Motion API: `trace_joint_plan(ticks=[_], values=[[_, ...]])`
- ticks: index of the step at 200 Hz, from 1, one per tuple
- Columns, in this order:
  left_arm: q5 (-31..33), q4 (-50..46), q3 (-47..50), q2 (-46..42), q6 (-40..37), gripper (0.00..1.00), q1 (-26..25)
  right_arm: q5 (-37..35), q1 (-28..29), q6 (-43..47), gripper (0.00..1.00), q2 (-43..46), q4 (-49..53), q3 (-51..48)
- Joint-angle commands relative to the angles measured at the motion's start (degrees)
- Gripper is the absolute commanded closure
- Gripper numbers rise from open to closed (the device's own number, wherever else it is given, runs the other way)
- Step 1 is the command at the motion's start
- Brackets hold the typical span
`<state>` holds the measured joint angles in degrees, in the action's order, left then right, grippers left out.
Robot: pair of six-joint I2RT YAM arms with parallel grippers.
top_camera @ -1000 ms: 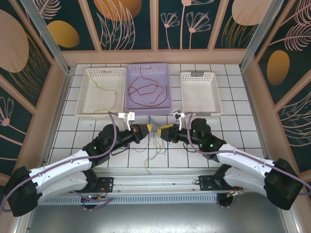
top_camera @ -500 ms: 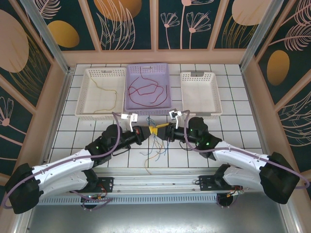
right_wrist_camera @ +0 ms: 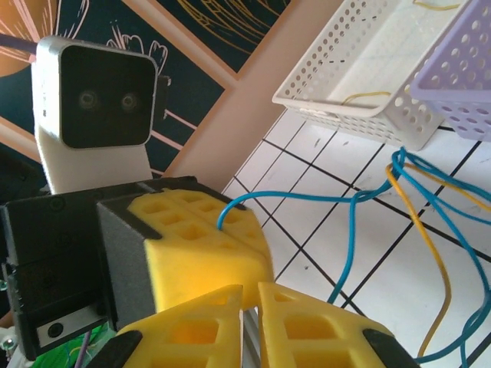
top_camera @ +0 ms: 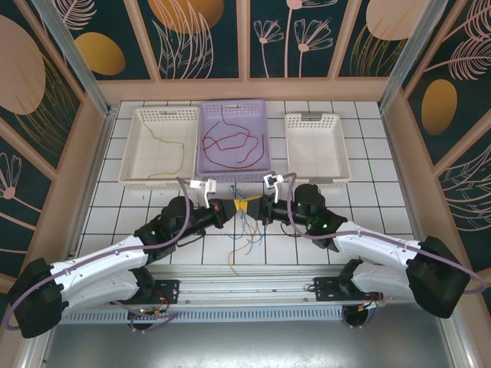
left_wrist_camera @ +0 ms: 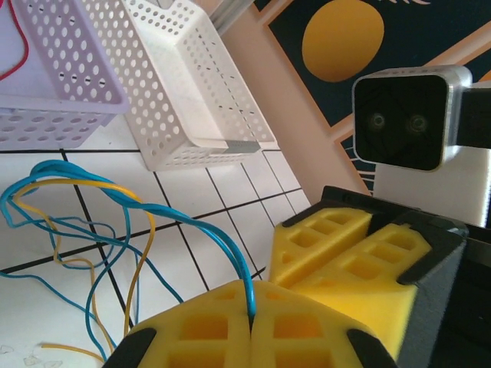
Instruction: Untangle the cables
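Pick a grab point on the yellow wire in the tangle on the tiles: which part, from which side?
Probably on the yellow wire, the loose stretch dropping toward the tiles, below its twist with the blue wire. Come from above, near side: higher up both are wound together beside the left gripper, shut on the blue one; lower down the yellow runs apart.

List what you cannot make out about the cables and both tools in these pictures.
- Top view: where the left tool and right tool meet, their bodies cover which strand each pinches.
- Right wrist view: whether the right tool pinches anything; the left tool blocks the space past its tips.
- Left wrist view: the blue cable vanishes inside the shut left tool; the frame's left edge cuts off the tangle.
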<state>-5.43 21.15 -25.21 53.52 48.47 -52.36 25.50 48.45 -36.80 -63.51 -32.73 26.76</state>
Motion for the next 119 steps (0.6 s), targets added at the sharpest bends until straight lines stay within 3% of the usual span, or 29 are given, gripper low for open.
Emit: trace_joint_plan(ticks=[1,28,51,119], values=[[-1.75,1.98,-2.03,-2.97,-1.18,1.0,-0.64,-2.46,0.07,0.71,0.85,0.65,1.76,1.55],[-1.87,0.59,-2.09,-3.58,-1.52,1.0,-0.63,-2.72,0.05,1.92,0.69,3.77,3.98,1.27],[-2.17,0.65,-1.95,-3.03,-1.42,1.0,-0.64,-3.69,0.0,3.0,0.61,5.63,6.66,1.63],[-2.54,0.53,-2.91,-2.53,-1.93,1.0,-0.62,-3.63,-0.1,3.35,0.59,4.84,6.81,0.88]])
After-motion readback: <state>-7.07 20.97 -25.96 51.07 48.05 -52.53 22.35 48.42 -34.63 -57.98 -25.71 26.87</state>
